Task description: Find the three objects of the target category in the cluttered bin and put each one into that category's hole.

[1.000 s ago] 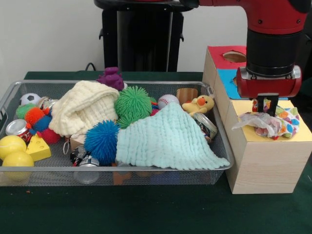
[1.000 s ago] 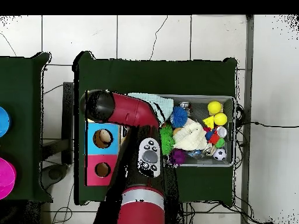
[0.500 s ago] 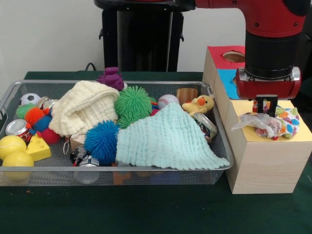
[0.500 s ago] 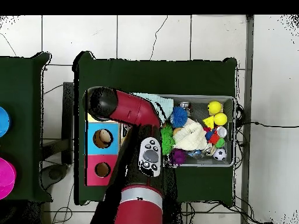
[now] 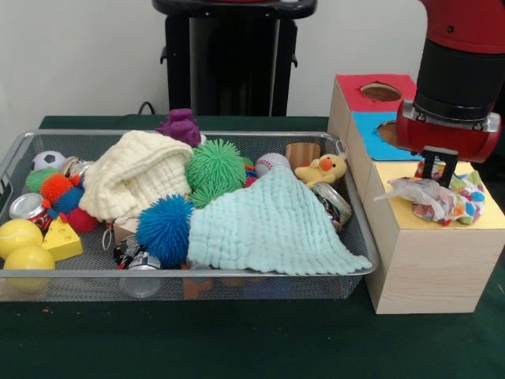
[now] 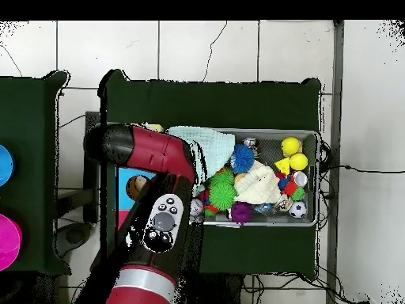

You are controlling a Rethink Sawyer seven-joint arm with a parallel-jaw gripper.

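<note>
Hand (image 5: 439, 167) hangs low over the near, yellow-topped section of the wooden box (image 5: 426, 260), dark fingers just above a crumpled plastic bag (image 5: 439, 197) of bright, spotted pieces. Fingers look narrowly parted with nothing between them; the bag lies loose on the yellow top (image 5: 493, 217), not gripped. In the overhead view the red arm (image 6: 150, 150) covers the hand and most of the yellow section.

Judgement: the bag sits where that category's hole should be, and no hole shows under it from the front, so it may be draped over the opening rather than dropped through. Being limp and wide, it could bridge the hole instead of falling in. Behind it the blue section (image 5: 377, 130) and red section (image 5: 377, 87) show round openings.

Against half a second ago: the arm has swung sideways toward the box's outer edge, the hand shifting slightly with it; the bag keeps its place and shape. Overhead, the elbow now reaches further out past the box.

Wire bin (image 5: 237, 278) on the green bench (image 5: 237, 339) stays crowded: mint cloth (image 5: 268, 225), cream cloth (image 5: 134, 174), blue spiky ball (image 5: 163, 229), green spiky ball (image 5: 215, 167), rubber duck (image 5: 322, 170). Which remaining items belong to the target category, I cannot tell.
</note>
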